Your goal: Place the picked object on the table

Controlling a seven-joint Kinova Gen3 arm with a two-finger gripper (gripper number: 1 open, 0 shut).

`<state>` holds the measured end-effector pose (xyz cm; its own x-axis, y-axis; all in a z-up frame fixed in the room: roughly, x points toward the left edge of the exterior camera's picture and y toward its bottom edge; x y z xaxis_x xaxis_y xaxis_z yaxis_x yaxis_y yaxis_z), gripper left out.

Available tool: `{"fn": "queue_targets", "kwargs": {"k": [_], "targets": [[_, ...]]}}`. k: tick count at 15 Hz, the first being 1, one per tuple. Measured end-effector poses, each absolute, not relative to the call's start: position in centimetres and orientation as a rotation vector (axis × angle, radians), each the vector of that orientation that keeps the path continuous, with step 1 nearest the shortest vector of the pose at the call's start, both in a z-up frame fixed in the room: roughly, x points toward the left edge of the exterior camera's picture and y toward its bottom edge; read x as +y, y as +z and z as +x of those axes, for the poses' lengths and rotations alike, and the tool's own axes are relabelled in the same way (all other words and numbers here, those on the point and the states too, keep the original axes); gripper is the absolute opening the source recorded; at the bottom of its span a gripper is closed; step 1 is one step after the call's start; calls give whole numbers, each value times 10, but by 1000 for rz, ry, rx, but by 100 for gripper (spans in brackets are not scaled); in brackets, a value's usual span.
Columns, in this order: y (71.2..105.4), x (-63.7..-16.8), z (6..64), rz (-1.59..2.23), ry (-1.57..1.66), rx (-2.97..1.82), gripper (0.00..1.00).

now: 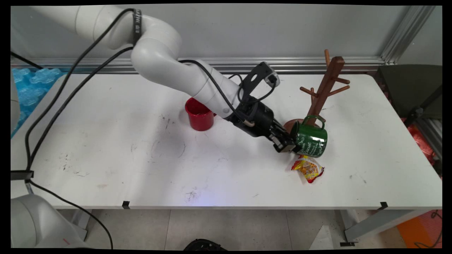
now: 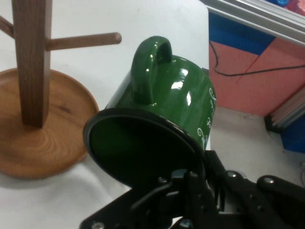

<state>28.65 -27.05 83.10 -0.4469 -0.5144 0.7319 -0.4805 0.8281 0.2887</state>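
A green enamel mug (image 1: 310,139) with white lettering hangs tilted above the table, and my gripper (image 1: 291,145) is shut on its rim. In the hand view the green mug (image 2: 162,119) fills the middle, its dark mouth toward the camera and its handle on top; my gripper (image 2: 198,174) pinches the rim at the lower right. The wooden mug tree (image 1: 323,91) stands just behind the mug, its round base (image 2: 43,129) close on the left. A small yellow and red snack packet (image 1: 308,169) lies on the table right under the mug.
A red cup (image 1: 199,114) stands upright near the table's middle, partly behind the arm. Black cables hang from the arm on the left. The table's right edge (image 1: 423,151) is close to the mug tree, with dark gear beyond it.
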Motion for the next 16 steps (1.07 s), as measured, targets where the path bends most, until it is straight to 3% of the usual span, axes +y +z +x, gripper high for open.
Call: {"fn": "queue_targets", "kwargs": {"k": [9,16], "targets": [[856,-243,318,728,-73,-2168,0],[898,-231,355,727,-45,-2253,0]]}}
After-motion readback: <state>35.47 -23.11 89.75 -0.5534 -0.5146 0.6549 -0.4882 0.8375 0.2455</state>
